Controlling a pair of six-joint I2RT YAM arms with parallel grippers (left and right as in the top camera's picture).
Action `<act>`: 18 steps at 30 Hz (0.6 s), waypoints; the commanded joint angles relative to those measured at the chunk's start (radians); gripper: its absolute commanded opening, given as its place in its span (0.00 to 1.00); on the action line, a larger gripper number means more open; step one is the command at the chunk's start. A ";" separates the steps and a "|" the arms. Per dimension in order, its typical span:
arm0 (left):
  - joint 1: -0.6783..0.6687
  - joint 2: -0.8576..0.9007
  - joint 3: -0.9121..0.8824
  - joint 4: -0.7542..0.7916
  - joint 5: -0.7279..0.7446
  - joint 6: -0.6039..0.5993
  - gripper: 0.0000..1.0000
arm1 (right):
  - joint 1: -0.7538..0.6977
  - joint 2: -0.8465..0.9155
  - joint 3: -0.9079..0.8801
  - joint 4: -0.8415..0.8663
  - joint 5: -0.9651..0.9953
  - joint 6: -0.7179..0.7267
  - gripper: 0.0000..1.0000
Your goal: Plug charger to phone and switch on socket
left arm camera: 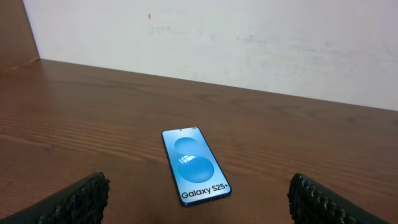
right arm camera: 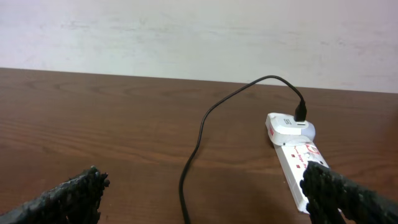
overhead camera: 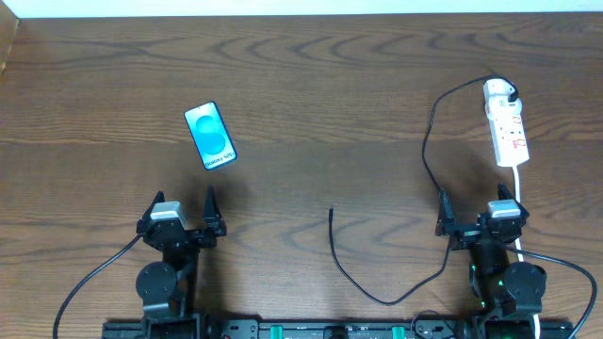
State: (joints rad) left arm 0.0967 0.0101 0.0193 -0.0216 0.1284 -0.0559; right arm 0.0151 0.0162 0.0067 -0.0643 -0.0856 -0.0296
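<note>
Looking across the worktop (overhead camera: 311,66), we find both arms parked at the near edge with nothing in hand. The left gripper (overhead camera: 183,200) stands wide open and empty, and the right gripper (overhead camera: 473,200) is spread just as wide, also empty. The phone (overhead camera: 209,136) lies flat, screen up and slightly askew, ahead of the left gripper and clear of its fingers. The charger (overhead camera: 425,146) has its white plug head (overhead camera: 499,92) seated in the far end of the socket (overhead camera: 510,137), which lies ahead of the right gripper. From there the black cable loops back toward us, and its free tip (overhead camera: 331,211) rests on bare wood between the arms, well apart from the phone.

We judge the cable light and limp, so it will flop and trail. We would pinch it just behind the tip, where the small moulded plug gives some stiffness for aiming. The phone looks thin and smooth and would likely slide when pushed, so we would brace its long edges with the other gripper. The socket's red-marked switches (right arm camera: 308,152) look small and call for a gentle, precise press.
</note>
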 commanded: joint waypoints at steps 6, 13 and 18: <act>-0.003 -0.005 0.014 -0.024 0.074 -0.008 0.92 | 0.003 -0.010 -0.001 -0.005 0.005 0.014 0.99; -0.003 0.024 0.145 -0.099 0.074 0.004 0.92 | 0.003 -0.010 -0.001 -0.005 0.005 0.014 0.99; -0.003 0.178 0.300 -0.171 0.074 0.011 0.92 | 0.003 -0.010 -0.001 -0.005 0.005 0.014 0.99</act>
State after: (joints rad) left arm 0.0967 0.0937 0.2153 -0.1638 0.1864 -0.0517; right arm 0.0151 0.0166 0.0067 -0.0647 -0.0853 -0.0296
